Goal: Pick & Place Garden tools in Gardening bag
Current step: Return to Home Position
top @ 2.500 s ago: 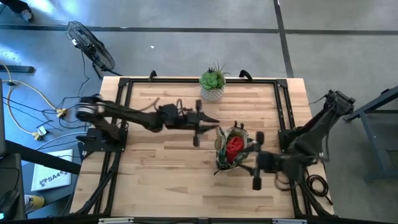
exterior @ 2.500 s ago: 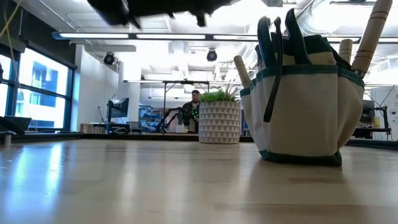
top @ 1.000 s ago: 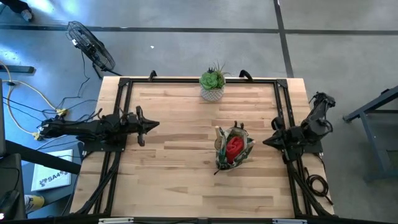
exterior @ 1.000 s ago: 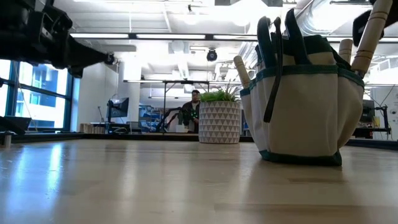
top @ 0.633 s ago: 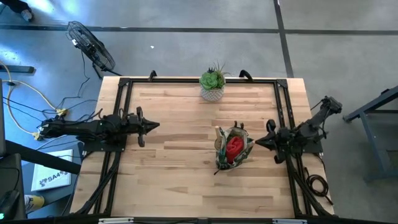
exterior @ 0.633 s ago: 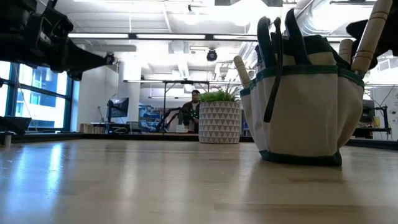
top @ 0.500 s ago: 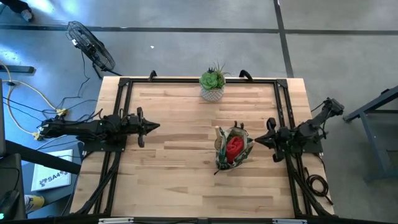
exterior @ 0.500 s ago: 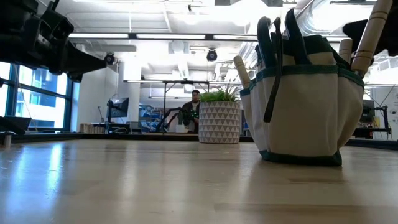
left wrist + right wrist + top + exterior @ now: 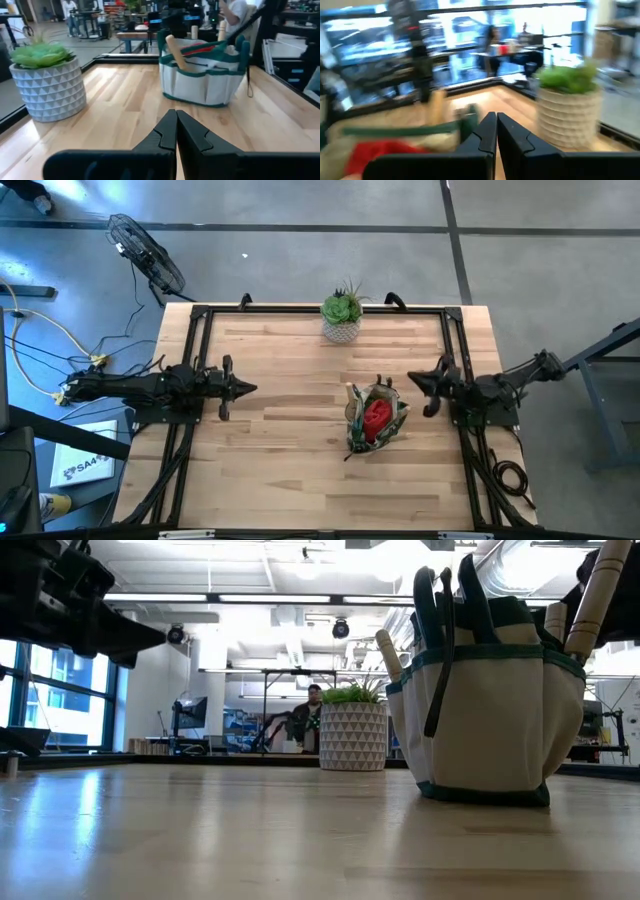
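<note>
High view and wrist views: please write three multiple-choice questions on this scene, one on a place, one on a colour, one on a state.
1. Where is the plant pot? A) inside the bag B) at the table's edge C) at the table's centre
2. What colour is the item in the bag's middle? A) blue B) yellow C) red
3. How are the left gripper and the right gripper? A) both shut, empty B) both wide open C) one open
1 B, per the high view; 2 C, seen from above; 3 A, per both wrist views.

Gardening bag [image 9: 351, 423] on table [image 9: 280, 470]
</note>
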Controlling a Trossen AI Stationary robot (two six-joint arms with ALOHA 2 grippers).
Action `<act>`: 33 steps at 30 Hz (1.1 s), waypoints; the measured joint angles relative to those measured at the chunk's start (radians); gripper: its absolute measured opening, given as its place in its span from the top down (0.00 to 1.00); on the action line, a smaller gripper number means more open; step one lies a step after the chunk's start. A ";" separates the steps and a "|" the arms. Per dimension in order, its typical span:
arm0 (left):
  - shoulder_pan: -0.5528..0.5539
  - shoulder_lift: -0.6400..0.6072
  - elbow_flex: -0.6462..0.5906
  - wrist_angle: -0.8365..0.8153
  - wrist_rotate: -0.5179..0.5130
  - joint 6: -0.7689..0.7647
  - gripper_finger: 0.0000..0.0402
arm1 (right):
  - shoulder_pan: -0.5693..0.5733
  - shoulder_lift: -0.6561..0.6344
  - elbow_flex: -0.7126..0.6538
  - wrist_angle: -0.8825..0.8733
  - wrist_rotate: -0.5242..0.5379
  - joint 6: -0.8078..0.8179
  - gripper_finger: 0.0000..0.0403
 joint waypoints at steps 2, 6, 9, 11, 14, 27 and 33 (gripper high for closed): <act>0.000 -0.006 0.000 0.000 0.002 -0.006 1.00 | -0.011 0.000 0.000 -0.002 0.062 0.056 0.99; 0.000 -0.007 0.000 0.049 -0.036 -0.038 1.00 | -0.015 0.000 0.000 -0.004 0.107 0.102 0.99; 0.000 -0.007 0.000 0.048 -0.106 -0.080 1.00 | -0.014 0.000 -0.001 -0.005 0.099 0.104 0.99; 0.000 -0.007 0.000 0.013 -0.137 -0.100 1.00 | -0.014 0.000 -0.001 -0.005 0.099 0.104 0.99; 0.000 -0.005 0.000 -0.027 -0.146 -0.139 1.00 | -0.014 0.000 -0.001 -0.005 0.100 0.104 0.99; 0.000 0.030 0.000 -0.050 0.040 -0.086 1.00 | -0.014 0.000 -0.001 -0.004 0.100 0.104 0.99; 0.000 0.030 0.000 -0.051 0.043 -0.084 1.00 | -0.014 0.000 -0.002 -0.004 0.100 0.104 0.99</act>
